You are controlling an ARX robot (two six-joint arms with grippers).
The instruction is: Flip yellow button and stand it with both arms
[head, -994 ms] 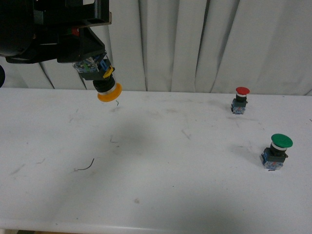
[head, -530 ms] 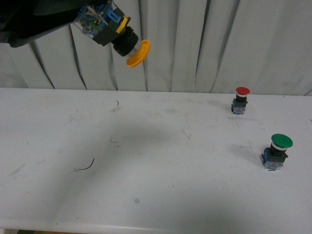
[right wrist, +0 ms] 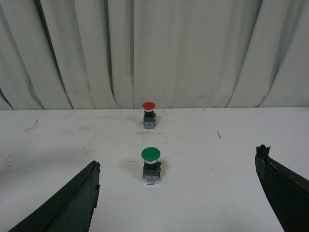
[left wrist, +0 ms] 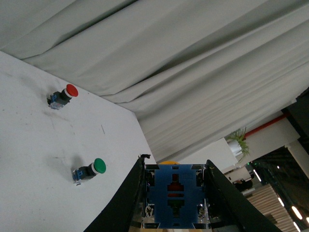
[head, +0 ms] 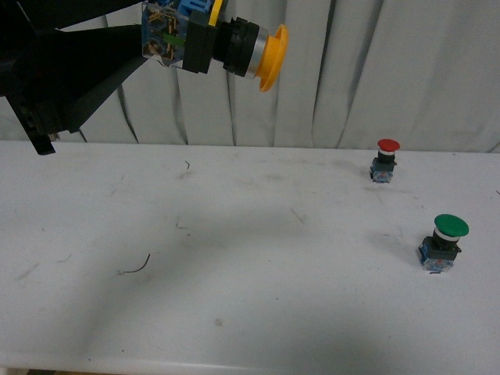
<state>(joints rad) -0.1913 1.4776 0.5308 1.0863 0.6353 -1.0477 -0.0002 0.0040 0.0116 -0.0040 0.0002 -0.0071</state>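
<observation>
My left gripper [head: 168, 31] is shut on the yellow button [head: 234, 48] and holds it high above the table at the upper left of the front view. The button lies sideways, its yellow cap pointing right and its clear-blue block in the jaws. In the left wrist view the blue block [left wrist: 175, 195] sits clamped between the two black fingers [left wrist: 126, 198], with a sliver of yellow cap above it. My right gripper [right wrist: 177, 193] is open and empty, high over the table, facing the green-capped switch [right wrist: 151, 164]. The right arm is out of the front view.
A red-capped switch [head: 386, 160] stands upright at the table's far right, and a green-capped switch [head: 444, 242] stands nearer on the right. The white table [head: 234, 273] has scuffs and a small wire scrap [head: 137, 267]. Grey curtains hang behind.
My left gripper has lifted the yellow button upward and turned it, from cap-down to cap pointing right, and brought it closer to the camera.
</observation>
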